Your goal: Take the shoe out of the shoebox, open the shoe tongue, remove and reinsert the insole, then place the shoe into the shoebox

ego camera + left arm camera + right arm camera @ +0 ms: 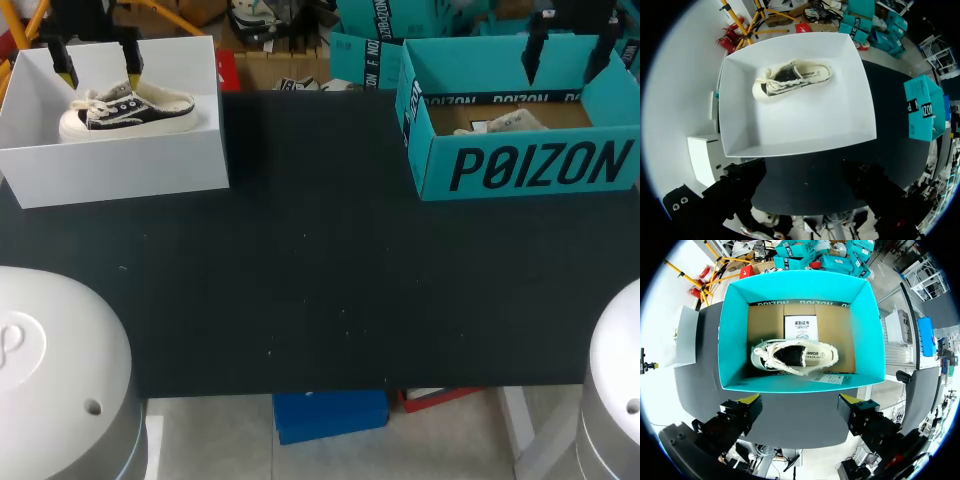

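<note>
Shoe count is two. One is a low black canvas sneaker (128, 110) with a cream rubber sole, a white toe cap and white laces. It sits on its sole, toe to the left, inside an open white rectangular box (120, 170) at the far left of the black worktop (320, 280). The other is a cream sneaker (795, 356) with a frayed edge and a dark inside. It lies on the brown floor of an open teal cardboard shoebox (540, 165) at the far right, partly over a white printed card (801, 326). That makes two boxes, well apart, each with one shoe. The left end effector (97, 60) hangs above the white box, fingers spread and gripping nothing. The right end effector (570, 48) hangs above the teal shoebox, likewise spread and empty.
</note>
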